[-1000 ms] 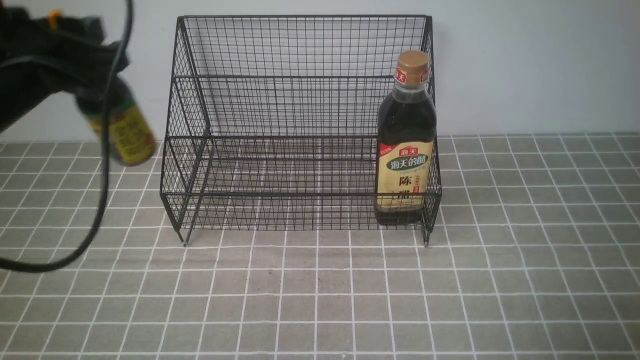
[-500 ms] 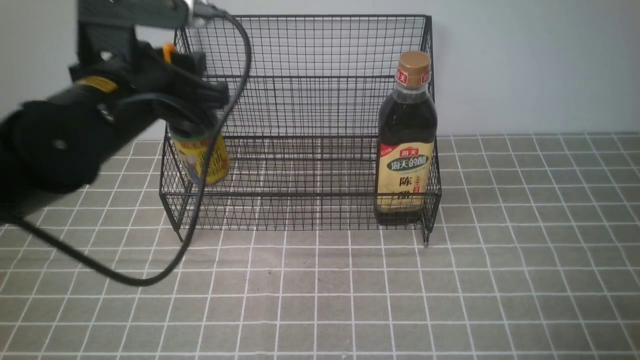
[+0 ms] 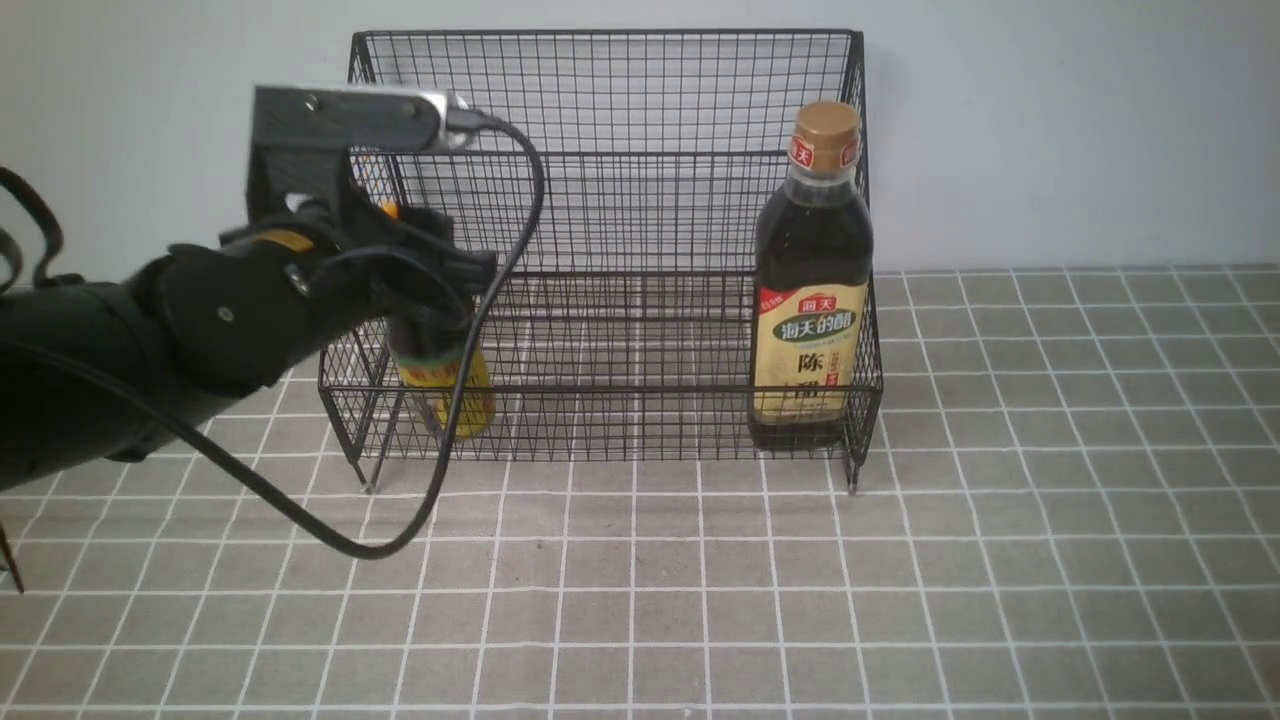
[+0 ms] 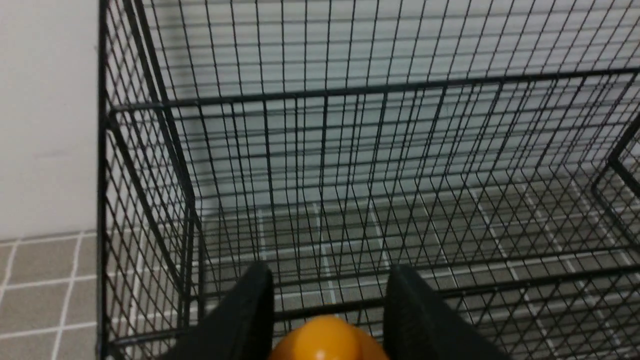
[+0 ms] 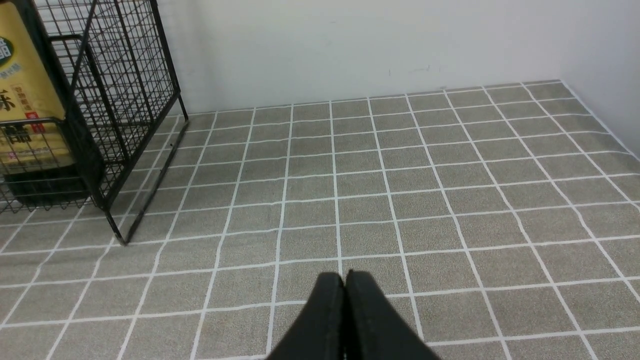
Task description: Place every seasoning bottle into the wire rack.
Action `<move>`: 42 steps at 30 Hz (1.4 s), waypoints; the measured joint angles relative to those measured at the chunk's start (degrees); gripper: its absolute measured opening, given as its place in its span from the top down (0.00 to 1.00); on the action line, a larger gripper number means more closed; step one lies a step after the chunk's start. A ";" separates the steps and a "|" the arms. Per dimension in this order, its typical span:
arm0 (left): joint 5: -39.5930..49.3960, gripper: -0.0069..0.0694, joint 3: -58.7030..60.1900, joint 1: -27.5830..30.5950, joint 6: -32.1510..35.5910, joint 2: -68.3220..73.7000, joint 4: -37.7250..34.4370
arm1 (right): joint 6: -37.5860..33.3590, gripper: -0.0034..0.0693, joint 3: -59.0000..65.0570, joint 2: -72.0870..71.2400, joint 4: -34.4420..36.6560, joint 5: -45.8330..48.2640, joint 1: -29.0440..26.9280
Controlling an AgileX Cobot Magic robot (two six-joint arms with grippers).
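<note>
The black wire rack point(image 3: 610, 200) stands against the back wall. The tall bottle point(image 3: 812, 290) with brown-gold cap and beige label stands upright at the right end of the lower tier; it also shows in the right wrist view point(image 5: 25, 115). My left gripper point(image 3: 430, 285) is shut on the short bottle point(image 3: 445, 385) with the yellow label and holds it at the left end of the lower tier. Its orange cap point(image 4: 327, 342) sits between the black fingers point(image 4: 250, 310) in the left wrist view. My right gripper point(image 5: 345, 280) is shut and empty over the tiled surface, right of the rack.
The grey tiled surface point(image 3: 900, 580) runs in front of and to the right of the rack. A black cable point(image 3: 350, 540) loops down from my left arm in front of the rack's left leg. A white wall is behind the rack.
My left arm has carried the short bottle from outside the rack's left side rightward and down into the left end of the lower tier. The tall bottle has not moved.
</note>
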 joint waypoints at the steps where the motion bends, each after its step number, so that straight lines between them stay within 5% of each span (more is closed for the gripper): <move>1: 0.44 0.54 0.00 0.00 0.00 0.15 0.00 | 0.00 0.97 0.00 0.00 0.00 0.00 0.00; 8: 0.59 0.35 -0.45 -0.06 0.17 -0.20 0.24 | 0.00 0.97 0.00 0.00 0.00 0.00 0.00; 20: 8.78 0.34 -0.45 -0.06 1.16 -13.98 0.38 | 0.00 0.97 0.00 0.00 0.00 0.00 0.00; 22: 11.87 0.39 -0.45 -0.06 1.97 -18.07 0.43 | 0.00 0.97 0.00 0.00 0.00 0.00 0.00; 27: 30.42 0.75 -0.30 0.21 1.00 -28.25 1.12 | 0.00 0.97 0.00 0.00 0.00 0.00 0.00; 30: 38.77 0.88 1.75 0.35 -1.30 -33.28 1.88 | 0.00 0.97 0.00 0.00 0.00 0.00 0.00; 42: 43.98 0.92 20.20 0.37 -3.53 -52.05 2.39 | 0.00 0.97 0.00 0.00 0.00 0.00 0.00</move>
